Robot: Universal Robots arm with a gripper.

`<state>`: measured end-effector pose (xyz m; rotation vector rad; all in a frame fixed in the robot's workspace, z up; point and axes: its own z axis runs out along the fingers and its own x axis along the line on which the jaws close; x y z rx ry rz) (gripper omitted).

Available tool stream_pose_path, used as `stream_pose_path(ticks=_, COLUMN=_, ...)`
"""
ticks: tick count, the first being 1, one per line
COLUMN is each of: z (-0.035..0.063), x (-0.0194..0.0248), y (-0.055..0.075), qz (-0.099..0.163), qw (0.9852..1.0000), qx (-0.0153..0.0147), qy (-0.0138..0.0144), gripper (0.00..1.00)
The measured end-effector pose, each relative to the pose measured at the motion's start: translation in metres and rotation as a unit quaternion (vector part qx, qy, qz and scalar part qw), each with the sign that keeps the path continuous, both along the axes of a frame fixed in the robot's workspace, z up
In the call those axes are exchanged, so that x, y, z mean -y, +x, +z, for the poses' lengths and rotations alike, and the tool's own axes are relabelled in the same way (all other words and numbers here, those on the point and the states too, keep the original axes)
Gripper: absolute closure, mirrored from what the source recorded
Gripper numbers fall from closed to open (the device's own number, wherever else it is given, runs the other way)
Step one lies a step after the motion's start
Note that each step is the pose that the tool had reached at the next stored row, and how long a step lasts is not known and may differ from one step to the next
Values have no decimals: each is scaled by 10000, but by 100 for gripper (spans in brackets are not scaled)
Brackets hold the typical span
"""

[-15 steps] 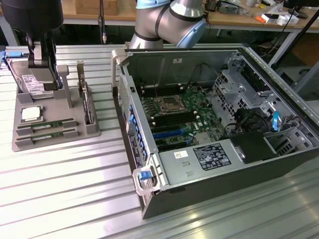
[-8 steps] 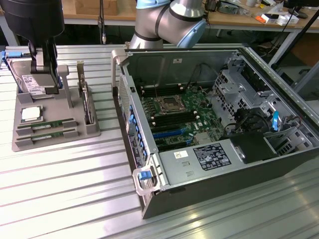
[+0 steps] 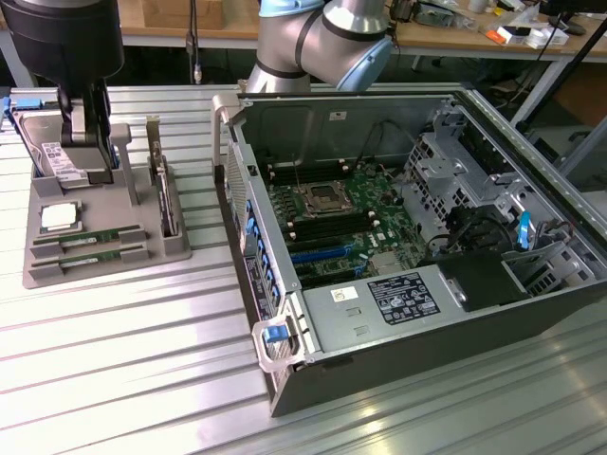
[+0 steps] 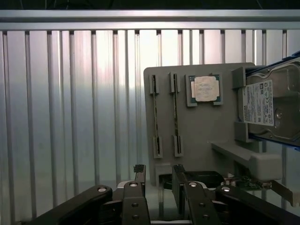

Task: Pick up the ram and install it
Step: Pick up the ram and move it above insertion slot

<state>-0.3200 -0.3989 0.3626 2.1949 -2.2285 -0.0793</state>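
1. Nothing of the task is done as far as I can see. The ram (image 3: 90, 237) lies in its groove in the grey tray (image 3: 38, 277), with a second stick just beside it, parallel, in the next groove.
2. The open computer case (image 3: 398, 370) stands on the exterior view's right, well apart from the tray. The long slots on its board (image 3: 332, 223) look empty to me, though I cannot be sure. Both the pick-up and the fitting are left.
3. My pincer (image 3: 85, 142) is part open and has hold of nothing. In the wrist view its fingers (image 4: 139, 178) stand apart with only the tray showing between them.
4. I hang above the tray's far end, near the hard drive (image 3: 57, 156), and touch nothing.
5. The ram is lower than my fingertips and toward the tray's near end, past the square processor chip (image 3: 59, 216). In the wrist view, one stick (image 4: 155, 115) runs roughly in line with the gap between my fingers, so I judge my heading fair but my position short of it.
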Motion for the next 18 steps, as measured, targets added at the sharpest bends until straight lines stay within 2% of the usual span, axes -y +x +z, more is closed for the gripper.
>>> stream_pose_path(ticks=18, z=-129, x=0, y=0, qz=9, qw=10000, qx=0, qy=7, gripper=64)
